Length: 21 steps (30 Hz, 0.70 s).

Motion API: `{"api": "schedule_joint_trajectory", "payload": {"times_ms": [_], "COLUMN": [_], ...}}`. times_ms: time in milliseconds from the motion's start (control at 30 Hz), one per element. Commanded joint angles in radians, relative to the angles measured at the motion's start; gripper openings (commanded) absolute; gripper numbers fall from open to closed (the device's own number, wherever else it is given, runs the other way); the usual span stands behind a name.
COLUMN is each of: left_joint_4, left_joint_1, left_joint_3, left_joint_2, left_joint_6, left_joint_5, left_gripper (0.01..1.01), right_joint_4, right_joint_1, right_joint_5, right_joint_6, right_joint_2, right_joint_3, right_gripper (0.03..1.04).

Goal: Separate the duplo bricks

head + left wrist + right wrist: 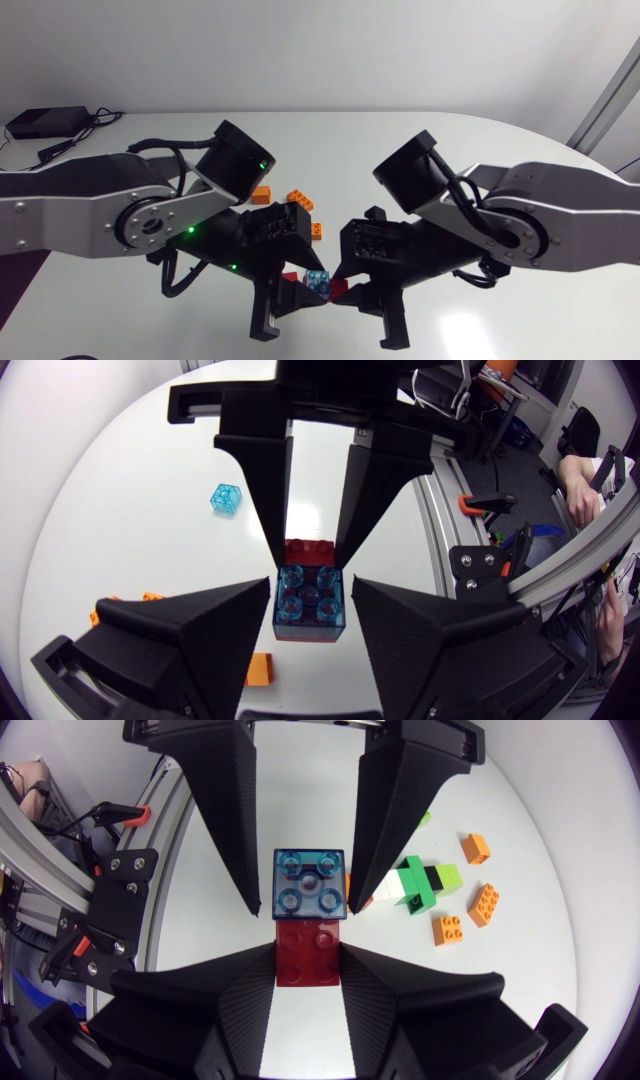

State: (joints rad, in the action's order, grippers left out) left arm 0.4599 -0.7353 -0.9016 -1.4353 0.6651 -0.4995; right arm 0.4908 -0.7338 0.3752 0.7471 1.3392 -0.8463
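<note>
Separation should go cleanly if the left gripper (310, 586), clamped on the blue brick (310, 608), and the right gripper (308, 948), clamped on the red brick (308, 958) touching it over the table (500, 150), pull straight apart.

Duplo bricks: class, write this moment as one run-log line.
left gripper shut on translucent blue brick | right gripper shut on red brick | bricks touching, not yet separated

At the middle of the table (480, 150), two joined bricks are held between the facing grippers: the first brick (311, 612) is clasped by the left gripper (312, 586), the second brick (309, 960) by the right gripper (309, 948). Loose bricks (300, 200) are scattered just behind them.
</note>
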Motion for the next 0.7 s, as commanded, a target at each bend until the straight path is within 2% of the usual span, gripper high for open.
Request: {"api": "schedule_joint_trajectory", "payload": {"times_ms": [0,133,233,367,567,667], "left_joint_4": [0.002,0.002,0.002,0.016,0.072,0.075], "left_joint_1": [-0.006,-0.003,-0.003,-0.004,0.042,0.047], "left_joint_3": [-0.013,-0.014,-0.01,-0.014,-0.059,-0.06], "left_joint_2": [-0.019,-0.017,-0.019,-0.014,-0.01,-0.002], "left_joint_6": [0.018,0.018,0.021,0.016,-0.004,-0.002], "left_joint_5": [-0.016,-0.016,-0.014,-0.017,-0.145,-0.145], "left_gripper": [0.523,0.384,0.346,0.338,0.336,0.338], "right_joint_4": [-0.004,-0.004,-0.004,-0.04,-0.083,-0.083], "right_joint_1": [-0.01,-0.018,-0.022,-0.065,-0.125,-0.128], "right_joint_5": [0.005,0.005,0.001,-0.067,-0.139,-0.15], "right_joint_6": [-0.018,-0.023,-0.026,-0.043,-0.072,-0.075], "right_joint_2": [-0.015,-0.023,-0.025,-0.023,-0.011,-0.011], "right_joint_3": [0.026,0.029,0.033,0.056,0.081,0.081], "right_gripper": [0.16,0.16,0.16,0.16,0.16,0.16]}}
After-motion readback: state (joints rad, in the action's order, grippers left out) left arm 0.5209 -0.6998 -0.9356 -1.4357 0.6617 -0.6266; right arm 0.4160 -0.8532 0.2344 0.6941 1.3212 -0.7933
